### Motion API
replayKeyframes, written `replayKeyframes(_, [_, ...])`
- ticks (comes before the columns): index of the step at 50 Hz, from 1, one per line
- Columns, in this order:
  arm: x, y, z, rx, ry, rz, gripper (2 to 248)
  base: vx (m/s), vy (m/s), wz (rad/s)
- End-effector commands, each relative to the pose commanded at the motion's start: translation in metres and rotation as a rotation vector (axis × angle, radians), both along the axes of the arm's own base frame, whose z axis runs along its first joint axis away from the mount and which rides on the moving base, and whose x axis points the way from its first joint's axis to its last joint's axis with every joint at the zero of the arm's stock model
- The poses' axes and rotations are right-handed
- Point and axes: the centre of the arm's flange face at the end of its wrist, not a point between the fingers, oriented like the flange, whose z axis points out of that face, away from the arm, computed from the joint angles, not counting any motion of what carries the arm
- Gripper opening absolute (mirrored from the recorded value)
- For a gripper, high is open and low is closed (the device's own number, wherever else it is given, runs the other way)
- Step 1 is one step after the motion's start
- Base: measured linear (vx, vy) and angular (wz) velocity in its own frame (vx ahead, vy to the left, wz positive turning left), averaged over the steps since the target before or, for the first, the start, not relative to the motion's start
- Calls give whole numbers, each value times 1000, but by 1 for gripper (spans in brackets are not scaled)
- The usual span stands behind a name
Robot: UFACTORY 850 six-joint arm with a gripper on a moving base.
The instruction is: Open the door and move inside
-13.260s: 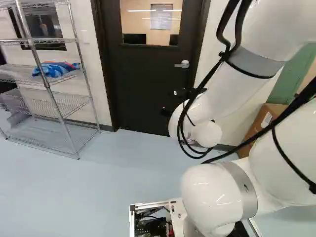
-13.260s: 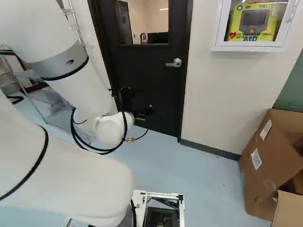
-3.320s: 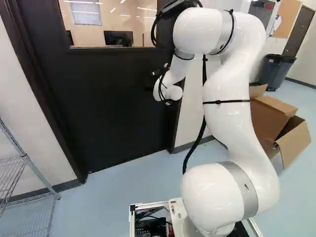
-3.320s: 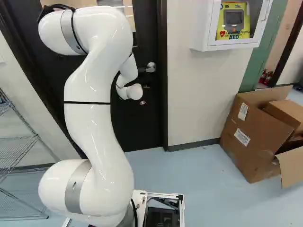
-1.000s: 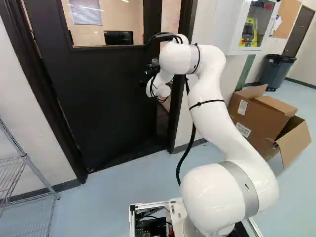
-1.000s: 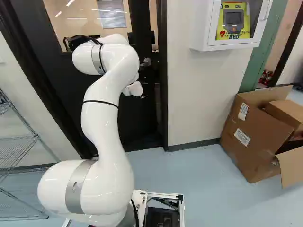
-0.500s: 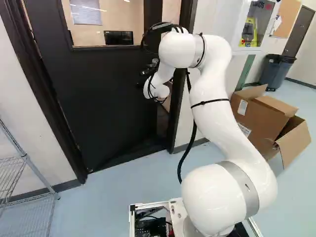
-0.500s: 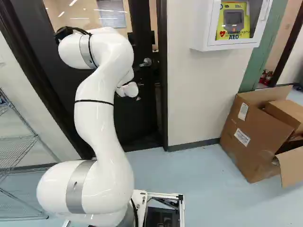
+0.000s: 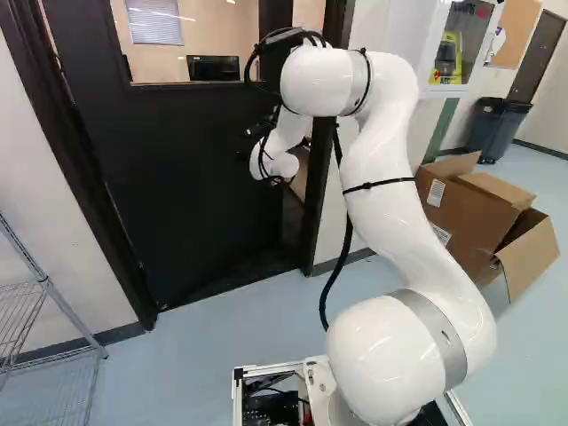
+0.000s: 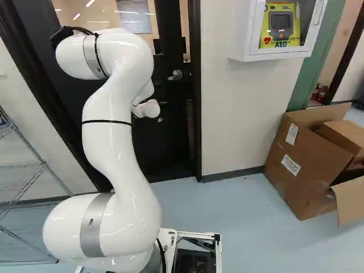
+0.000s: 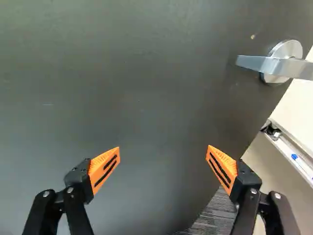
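My gripper (image 9: 245,145) is spread wide, holding nothing, facing the door (image 9: 177,195). That stands ajar, filling most of its frame (image 10: 197,125); the handle (image 11: 279,63) sits ahead, off to one side. In my left base view a rack (image 9: 43,280) is left of the frame, boxes (image 10: 301,165) right.
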Motion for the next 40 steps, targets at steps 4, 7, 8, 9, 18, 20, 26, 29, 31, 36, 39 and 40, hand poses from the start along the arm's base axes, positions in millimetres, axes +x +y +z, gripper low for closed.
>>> replayKeyframes(4, [2,6,-1,1,-3,9,247,0,0,0])
replayKeyframes(7, [3,11,-1,1,-5,15,247,0,0,0])
replayKeyframes(8, [4,12,-1,1,-6,17,247,0,0,0])
replayKeyframes(9, [4,14,-1,1,-7,18,247,0,0,0])
replayKeyframes(18, [11,25,-3,3,-16,32,247,0,0,0])
replayKeyframes(20, [13,27,-4,4,-18,35,247,0,0,0])
replayKeyframes(26, [18,34,-6,5,-25,42,247,0,0,0])
replayKeyframes(29, [21,37,-6,6,-29,45,247,0,0,0])
replayKeyframes(31, [24,39,-7,7,-31,47,247,0,0,0])
replayKeyframes(36, [29,43,-9,8,-38,51,247,0,0,0])
replayKeyframes(39, [33,46,-10,9,-43,54,247,0,0,0])
replayKeyframes(40, [34,47,-10,10,-45,54,247,0,0,0])
